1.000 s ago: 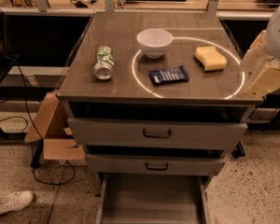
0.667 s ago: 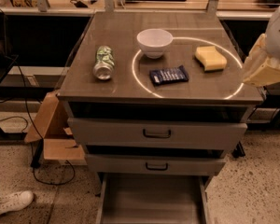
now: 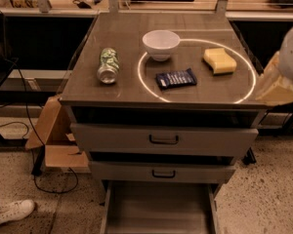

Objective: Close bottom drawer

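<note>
Well apart: bottom drawer (image 3: 158,211) pulled out, gripper (image 3: 277,86) upper right.

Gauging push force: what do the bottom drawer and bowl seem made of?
Bottom drawer: probably sheet metal, matte grey, thin straight walls. Bowl: smooth white, ceramic or plastic, can't tell. The gripper hangs at the right edge, beside the cabinet top.

Blurred gripper (image 3: 279,82) at right edge; bottom drawer (image 3: 158,211) cropped below
</note>
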{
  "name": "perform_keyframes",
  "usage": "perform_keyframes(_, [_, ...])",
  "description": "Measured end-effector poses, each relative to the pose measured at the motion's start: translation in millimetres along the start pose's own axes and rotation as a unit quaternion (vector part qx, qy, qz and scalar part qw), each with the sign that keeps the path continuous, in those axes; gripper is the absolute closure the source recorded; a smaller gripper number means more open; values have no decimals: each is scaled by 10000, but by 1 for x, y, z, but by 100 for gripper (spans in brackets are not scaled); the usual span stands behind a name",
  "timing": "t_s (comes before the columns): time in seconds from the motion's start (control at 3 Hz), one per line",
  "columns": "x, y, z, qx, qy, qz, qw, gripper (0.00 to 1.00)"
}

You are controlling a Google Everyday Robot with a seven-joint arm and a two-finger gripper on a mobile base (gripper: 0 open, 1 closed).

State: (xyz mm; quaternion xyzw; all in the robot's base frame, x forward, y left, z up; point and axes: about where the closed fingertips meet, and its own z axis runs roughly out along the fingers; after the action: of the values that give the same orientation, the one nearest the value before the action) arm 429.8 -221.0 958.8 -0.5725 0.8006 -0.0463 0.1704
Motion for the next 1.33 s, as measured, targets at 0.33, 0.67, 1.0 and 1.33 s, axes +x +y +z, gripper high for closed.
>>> perform_keyframes(0.33, [16,24,44,-46,153,282,9995,100])
perform_keyframes(0.67, [31,53,94,-183,348,509,9979,100])
perform_keyframes(1.0, [44,97,155,-599,524,626,9949,100])
perform_keyframes(1.33, [46,100,156,-624,545,624,9946,100])
